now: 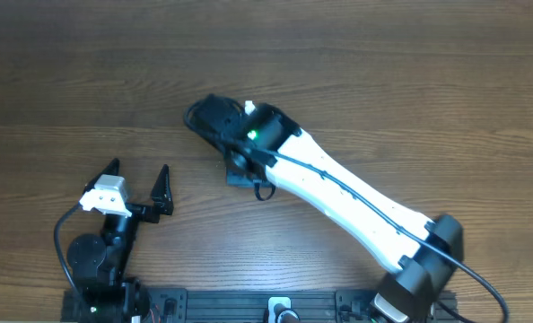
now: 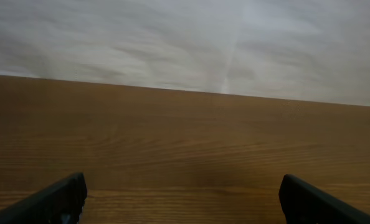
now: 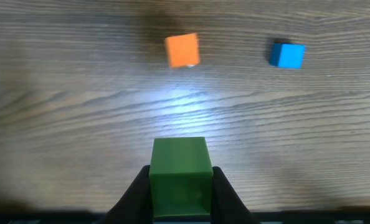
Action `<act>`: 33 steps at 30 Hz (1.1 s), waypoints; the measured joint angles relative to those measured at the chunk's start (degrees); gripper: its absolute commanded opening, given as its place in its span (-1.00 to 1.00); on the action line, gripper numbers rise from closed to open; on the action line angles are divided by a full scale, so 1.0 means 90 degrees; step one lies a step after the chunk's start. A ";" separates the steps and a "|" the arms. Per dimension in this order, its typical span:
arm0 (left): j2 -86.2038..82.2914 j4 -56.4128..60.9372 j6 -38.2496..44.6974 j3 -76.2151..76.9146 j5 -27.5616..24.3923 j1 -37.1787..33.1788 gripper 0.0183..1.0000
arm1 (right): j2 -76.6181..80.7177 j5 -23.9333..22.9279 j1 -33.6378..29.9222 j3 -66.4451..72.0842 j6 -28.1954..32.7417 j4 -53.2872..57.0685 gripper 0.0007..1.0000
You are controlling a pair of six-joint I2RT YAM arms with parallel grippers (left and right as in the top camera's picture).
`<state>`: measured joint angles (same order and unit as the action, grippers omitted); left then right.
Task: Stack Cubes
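My right gripper is shut on a green cube, held above the wooden table. Beyond it on the table lie an orange cube and a blue cube, apart from each other and both smaller in view. In the top view the right arm stretches from the bottom right to the table's middle, and its wrist covers the cubes. My left gripper rests open at the lower left with nothing between its fingers.
Bare wooden table lies all around the right arm. The arm bases stand along the near edge on a black rail. The left wrist view looks across bare wood to a pale wall.
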<state>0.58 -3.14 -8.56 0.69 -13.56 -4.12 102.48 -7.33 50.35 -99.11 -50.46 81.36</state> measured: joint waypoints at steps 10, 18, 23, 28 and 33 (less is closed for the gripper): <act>0.0000 0.0000 0.0000 0.0000 0.0000 0.0000 1.00 | 0.0644 -0.0022 -0.0474 0.0000 0.0498 -0.0330 -0.98; 0.0000 0.0000 0.0000 0.0000 0.0000 0.0000 1.00 | 0.0976 -0.0022 -0.0595 0.0000 0.0726 -0.0588 -0.98; 0.0000 0.0000 0.0000 0.0000 0.0000 0.0000 1.00 | 0.1178 -0.0019 -0.0610 0.0000 0.0772 -0.0651 -0.98; 0.0000 0.0000 0.0000 0.0000 0.0000 0.0000 1.00 | 0.1268 -0.0022 -0.0644 0.0000 0.0780 -0.0750 -0.98; 0.0000 0.0000 0.0000 0.0000 0.0000 0.0000 1.00 | 0.1321 -0.0022 -0.0656 0.0000 0.0794 -0.0823 -0.98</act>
<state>0.58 -3.14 -8.56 0.69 -13.56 -4.12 114.37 -7.53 44.45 -99.11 -43.31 73.95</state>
